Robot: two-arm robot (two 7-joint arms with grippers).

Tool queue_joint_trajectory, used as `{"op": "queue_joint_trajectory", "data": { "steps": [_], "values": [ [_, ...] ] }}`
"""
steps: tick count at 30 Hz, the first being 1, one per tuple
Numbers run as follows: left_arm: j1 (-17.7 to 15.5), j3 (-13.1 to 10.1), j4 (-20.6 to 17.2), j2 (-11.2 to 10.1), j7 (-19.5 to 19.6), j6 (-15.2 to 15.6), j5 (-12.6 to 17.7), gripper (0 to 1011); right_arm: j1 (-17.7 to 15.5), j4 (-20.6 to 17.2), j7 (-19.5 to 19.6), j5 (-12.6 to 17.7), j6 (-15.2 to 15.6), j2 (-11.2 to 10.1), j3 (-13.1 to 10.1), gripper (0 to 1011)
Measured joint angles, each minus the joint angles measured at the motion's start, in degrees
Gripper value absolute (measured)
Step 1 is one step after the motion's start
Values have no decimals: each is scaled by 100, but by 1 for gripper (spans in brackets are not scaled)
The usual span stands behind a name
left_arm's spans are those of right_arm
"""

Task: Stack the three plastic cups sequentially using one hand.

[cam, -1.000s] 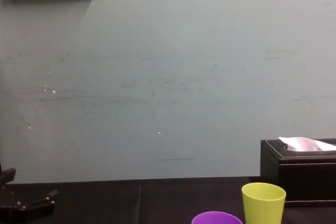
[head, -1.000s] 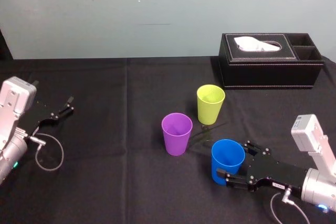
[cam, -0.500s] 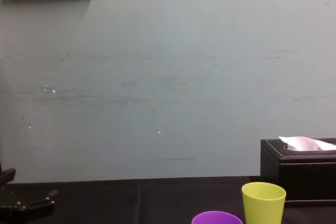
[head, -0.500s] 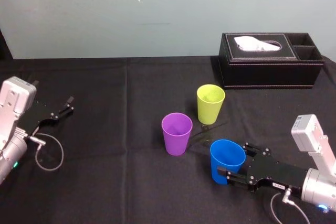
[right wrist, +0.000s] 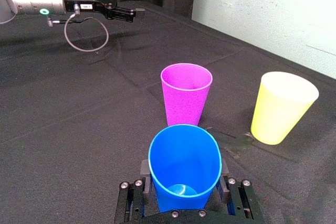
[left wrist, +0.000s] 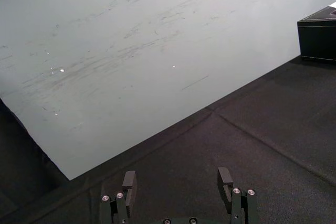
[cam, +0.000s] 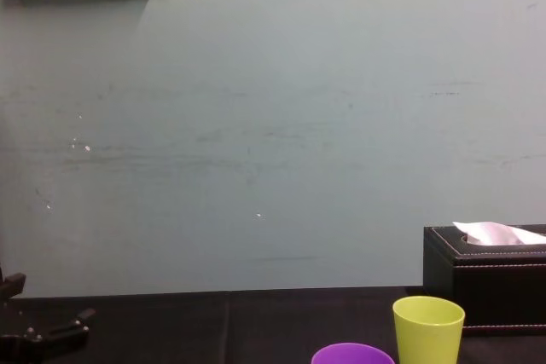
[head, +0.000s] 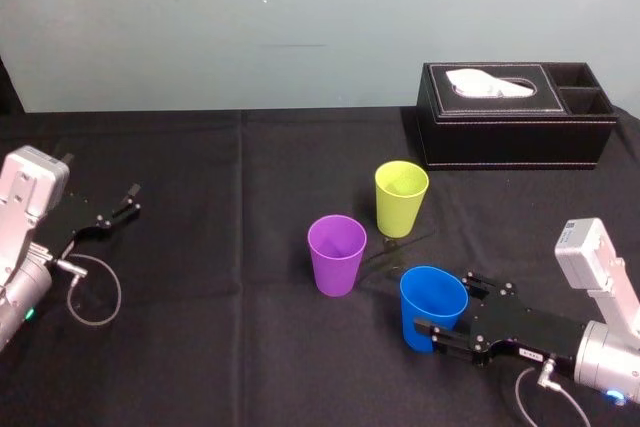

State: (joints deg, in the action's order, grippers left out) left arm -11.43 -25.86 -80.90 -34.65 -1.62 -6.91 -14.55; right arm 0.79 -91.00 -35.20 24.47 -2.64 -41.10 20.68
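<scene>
The blue cup (head: 433, 307) sits on the black cloth at the front right, its rim pressed slightly oval. My right gripper (head: 443, 304) is shut on it, one finger against each side of the blue cup (right wrist: 184, 166) in the right wrist view. The purple cup (head: 336, 254) stands upright just left of and beyond it, and the yellow-green cup (head: 401, 197) stands farther back. Both are free. The purple cup (right wrist: 186, 98) and yellow-green cup (right wrist: 281, 107) lie ahead of my right gripper (right wrist: 184, 182). My left gripper (head: 128, 200) rests open at the far left, nothing between its fingers (left wrist: 226, 179).
A black tissue box (head: 515, 117) with a white tissue stands at the back right, behind the yellow-green cup (cam: 427, 330). A loose cable loop (head: 95, 292) hangs by the left arm. A grey-green wall closes the back of the table.
My right gripper's fingers have closed in onto the blue cup, and the cup has shifted slightly left with its rim squeezed. The left arm and the other two cups have not moved.
</scene>
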Motion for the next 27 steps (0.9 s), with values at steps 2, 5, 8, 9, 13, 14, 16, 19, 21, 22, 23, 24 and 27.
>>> {"op": "queue_joint_trajectory", "data": {
  "steps": [2, 5, 8, 9, 13, 14, 16, 19, 21, 22, 23, 24, 27],
  "values": [
    [0, 0, 0, 0, 0, 0, 0, 1010, 0, 0, 0, 0, 0, 0, 0, 719],
    [0, 0, 0, 0, 0, 0, 0, 1010, -1, -3, 1, -2, 3, 0, 0, 719],
    [0, 0, 0, 0, 0, 0, 0, 1010, -34, -69, 59, -16, 61, -8, -29, 718],
    [0, 0, 0, 0, 0, 0, 0, 1010, -45, -92, 82, -19, 75, -14, -42, 719],
    [0, 0, 0, 0, 0, 0, 0, 1010, -122, -276, 215, -26, 178, -61, -156, 719],
    [0, 0, 0, 0, 0, 0, 0, 1010, -137, -318, 243, -27, 204, -74, -187, 719],
    [0, 0, 0, 0, 0, 0, 0, 1010, -154, -387, 281, -27, 244, -90, -229, 719],
    [0, 0, 0, 0, 0, 0, 0, 1010, -161, -517, 346, -2, 347, -122, -328, 719],
    [0, 0, 0, 0, 0, 0, 0, 1010, -126, -621, 364, 59, 442, -142, -418, 718],
    [0, 0, 0, 0, 0, 0, 0, 1010, -126, -621, 364, 59, 442, -142, -418, 719],
    [0, 0, 0, 0, 0, 0, 0, 1010, -94, -666, 367, 94, 482, -150, -460, 718],
    [0, 0, 0, 0, 0, 0, 0, 1010, -74, -690, 373, 116, 505, -153, -481, 718],
    [0, 0, 0, 0, 0, 0, 0, 1010, 9, -767, 396, 178, 577, -156, -548, 719]
  ]
}}
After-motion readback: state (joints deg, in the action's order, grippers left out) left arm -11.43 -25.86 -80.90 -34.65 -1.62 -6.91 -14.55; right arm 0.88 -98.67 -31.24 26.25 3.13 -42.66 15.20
